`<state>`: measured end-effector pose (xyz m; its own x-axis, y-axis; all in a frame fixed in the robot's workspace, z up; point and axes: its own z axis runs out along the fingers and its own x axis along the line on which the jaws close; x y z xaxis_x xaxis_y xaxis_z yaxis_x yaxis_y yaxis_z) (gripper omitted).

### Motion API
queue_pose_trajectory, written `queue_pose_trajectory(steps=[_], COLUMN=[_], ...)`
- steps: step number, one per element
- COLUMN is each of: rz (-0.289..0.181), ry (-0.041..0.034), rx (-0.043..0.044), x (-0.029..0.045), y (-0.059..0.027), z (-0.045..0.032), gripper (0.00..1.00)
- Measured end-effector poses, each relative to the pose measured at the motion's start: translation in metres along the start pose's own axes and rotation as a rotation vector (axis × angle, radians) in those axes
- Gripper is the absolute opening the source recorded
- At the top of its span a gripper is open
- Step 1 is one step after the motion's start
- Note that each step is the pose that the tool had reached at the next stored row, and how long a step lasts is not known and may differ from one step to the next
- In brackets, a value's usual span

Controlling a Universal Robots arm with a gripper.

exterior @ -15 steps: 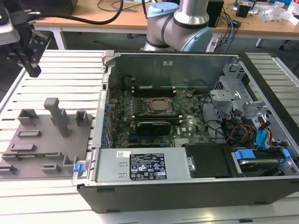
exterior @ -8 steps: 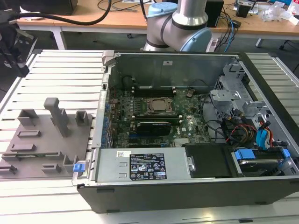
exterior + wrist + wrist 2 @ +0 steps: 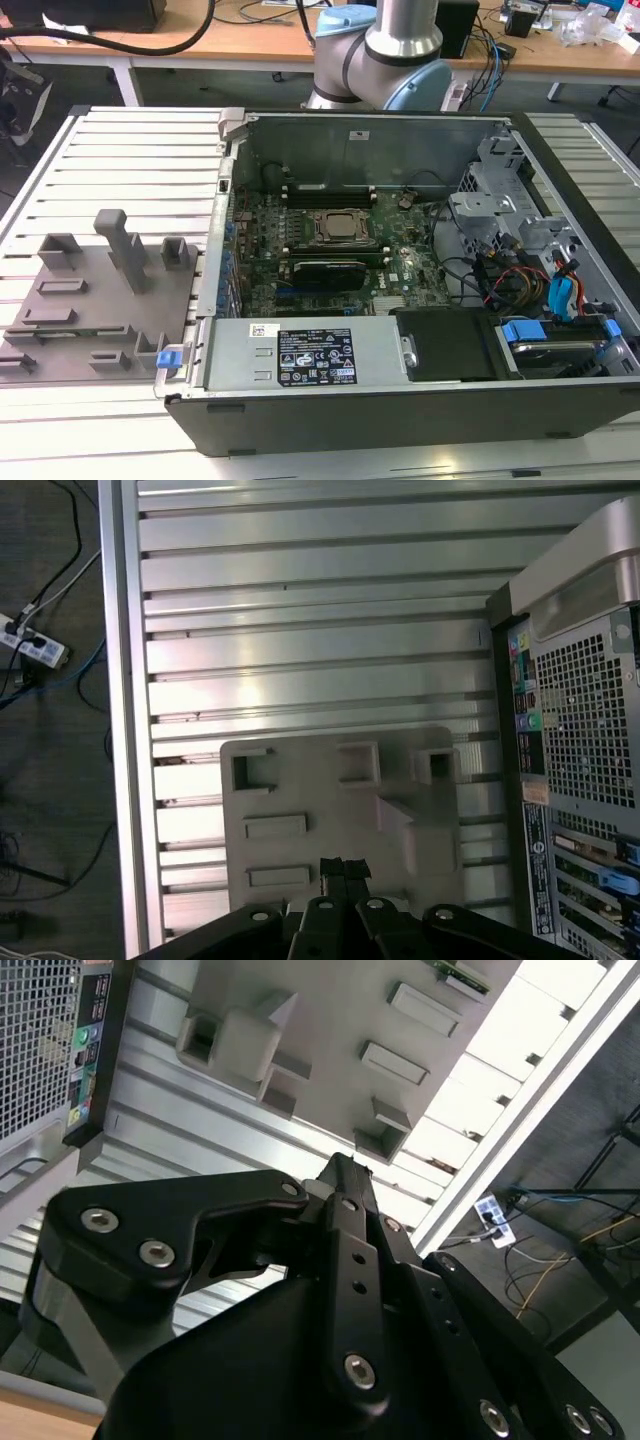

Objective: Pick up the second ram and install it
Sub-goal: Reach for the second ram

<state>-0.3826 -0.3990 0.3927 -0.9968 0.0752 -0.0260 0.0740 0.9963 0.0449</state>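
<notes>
Claw (image 3: 345,868) of black metal, closed tight and holding nothing, hovers above grey moulded plastic tray (image 3: 330,800) on ribbed aluminium tabletop (image 3: 300,610); second ram (image 3: 460,977), a thin green circuit-board stick, lies at tray's edge.

Slatted aluminium table (image 3: 130,150), ribs running lengthwise. An open computer case (image 3: 300,410) is set on it, side panel off. A grey fixture plate (image 3: 100,300) is laid flat just beside the case, on the exterior view's left.
</notes>
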Motion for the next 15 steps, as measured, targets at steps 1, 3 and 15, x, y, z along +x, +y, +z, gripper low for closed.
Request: queue_pose_trajectory(steps=[1, 3, 15], rz=[0.0, 0.0, 0.0], ry=[0.0, 0.0, 0.0], rx=[0.0, 0.0, 0.0], x=[0.0001, 0.0001, -0.0026], y=[-0.0004, -0.0016, -0.0378], z=[0.0, -0.0001, -0.0013], gripper=[0.11, 0.11, 0.11])
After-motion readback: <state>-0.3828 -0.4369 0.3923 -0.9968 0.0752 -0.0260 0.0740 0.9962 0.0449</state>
